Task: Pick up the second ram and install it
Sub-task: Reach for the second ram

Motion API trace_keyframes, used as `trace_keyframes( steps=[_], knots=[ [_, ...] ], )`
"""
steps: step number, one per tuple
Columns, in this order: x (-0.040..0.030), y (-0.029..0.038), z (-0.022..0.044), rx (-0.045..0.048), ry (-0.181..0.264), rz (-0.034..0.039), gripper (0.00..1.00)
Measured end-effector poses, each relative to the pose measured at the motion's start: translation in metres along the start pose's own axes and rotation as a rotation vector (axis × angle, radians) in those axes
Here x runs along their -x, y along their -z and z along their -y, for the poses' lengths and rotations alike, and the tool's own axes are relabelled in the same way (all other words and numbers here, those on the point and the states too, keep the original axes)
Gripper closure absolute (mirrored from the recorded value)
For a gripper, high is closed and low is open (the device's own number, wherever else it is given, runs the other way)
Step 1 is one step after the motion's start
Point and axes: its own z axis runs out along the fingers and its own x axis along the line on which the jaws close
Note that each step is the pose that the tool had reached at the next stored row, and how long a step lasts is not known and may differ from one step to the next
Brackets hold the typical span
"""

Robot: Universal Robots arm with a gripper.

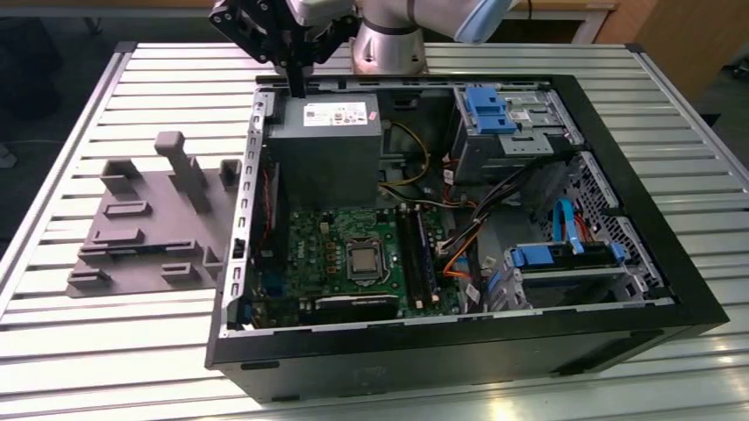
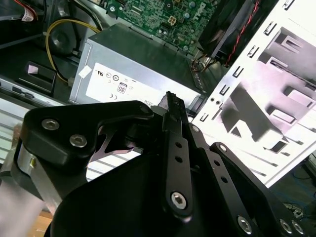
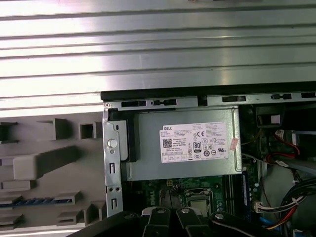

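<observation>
One thin dark stick with bluish marks along it, the second ram (image 3: 27,201), lies in a long slot of the grey holder (image 3: 47,163) in the first wrist view. It is seen edge-on, so its chips cannot be made out. In the exterior view the holder lies flat on the slatted metal table (image 1: 105,342), with several upright posts rising from it. It is just beside the open computer case (image 1: 667,263), on the exterior view's left.

The gripper (image 1: 298,88) hangs well apart from the ram. It points down over the edge of the case nearest the arm's base (image 1: 392,48), at the corner where the grey power supply (image 1: 325,149) sits. Its fingers (image 2: 170,106) are drawn together to a narrow point, and nothing shows between them. In the second wrist view the power supply's labelled face lies just beyond the fingertips, and the pale holder is off to one side.

Inside the case, the green motherboard (image 1: 339,237) lies below the power supply in the exterior view. The square processor socket (image 1: 365,261) is near its middle. The long black memory slots (image 1: 412,254) run beside the socket, toward the exterior view's right. Whether a stick already stands in one of them cannot be told. Further toward that side are orange and yellow cables (image 1: 451,254) and two drive bays with blue plastic parts (image 1: 492,110).
</observation>
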Motion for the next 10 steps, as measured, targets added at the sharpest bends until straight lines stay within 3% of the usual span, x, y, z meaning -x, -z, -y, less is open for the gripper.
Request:
trace_keyframes(
  steps=[10],
  knots=[
    [-0.0035, 0.0001, 0.0002, 0.0, 0.0, 0.0, 0.89]
  ],
)
